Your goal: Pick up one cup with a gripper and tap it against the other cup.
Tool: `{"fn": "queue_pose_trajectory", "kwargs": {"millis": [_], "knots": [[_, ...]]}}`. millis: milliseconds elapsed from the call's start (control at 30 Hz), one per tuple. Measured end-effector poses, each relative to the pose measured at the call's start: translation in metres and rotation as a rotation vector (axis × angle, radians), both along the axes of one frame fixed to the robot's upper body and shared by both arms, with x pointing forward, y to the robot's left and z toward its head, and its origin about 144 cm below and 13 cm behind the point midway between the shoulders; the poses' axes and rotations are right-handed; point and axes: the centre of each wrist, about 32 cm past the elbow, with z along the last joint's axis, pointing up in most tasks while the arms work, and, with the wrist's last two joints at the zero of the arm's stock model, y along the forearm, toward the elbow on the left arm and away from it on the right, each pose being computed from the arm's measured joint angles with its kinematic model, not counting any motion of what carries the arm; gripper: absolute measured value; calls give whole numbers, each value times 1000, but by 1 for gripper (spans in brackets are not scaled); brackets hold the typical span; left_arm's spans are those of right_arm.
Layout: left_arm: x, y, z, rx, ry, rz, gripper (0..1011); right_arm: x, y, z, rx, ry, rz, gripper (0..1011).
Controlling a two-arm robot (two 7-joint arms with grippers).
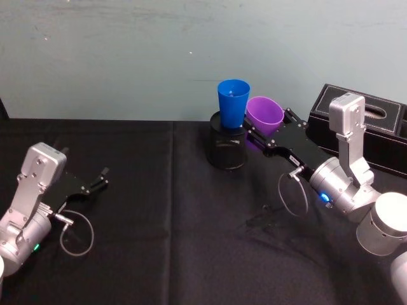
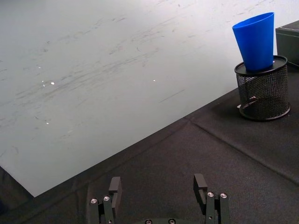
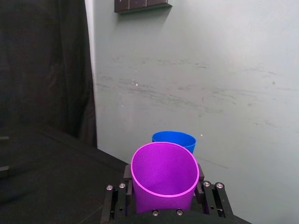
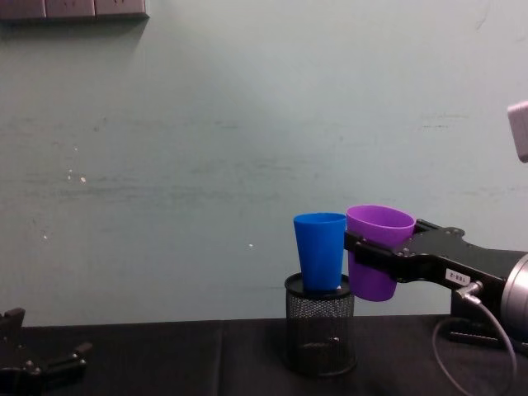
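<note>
Purple cup (image 4: 381, 252) is lifted, clamped in my right pincer (image 1: 272, 126), its rim apparently touching the blue cup (image 4: 320, 252). I judge the tap made; my left pincer (image 1: 102, 178) idles open.

A black wire-mesh pen holder (image 1: 227, 149) stands upside down near the back of the tabletop (image 1: 159, 210), which is covered in black cloth. A straight crease runs through the cloth just left of the holder, and there are small wrinkles nearer the front. At the far right sits a black box (image 1: 391, 143) with pale stitching along its edges and an oval opening on top, well apart from the holder. Behind everything is a pale green wall (image 4: 206, 148), scuffed and streaked. High on it is a grey switch plate (image 4: 74, 8), and to one side a dark curtain (image 3: 42, 65).
</note>
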Motion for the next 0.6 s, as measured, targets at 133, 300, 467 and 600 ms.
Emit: {"fn": "queue_pose_trajectory", "kwargs": {"millis": [133, 300, 467, 600], "knots": [[0, 0, 0, 0, 0, 0, 1011, 0, 0, 0, 0, 0, 0, 733], [0, 0, 0, 0, 0, 0, 1011, 0, 0, 0, 0, 0, 0, 733], [0, 0, 0, 0, 0, 0, 1011, 0, 0, 0, 0, 0, 0, 733], [0, 0, 0, 0, 0, 0, 1011, 0, 0, 0, 0, 0, 0, 733]]}}
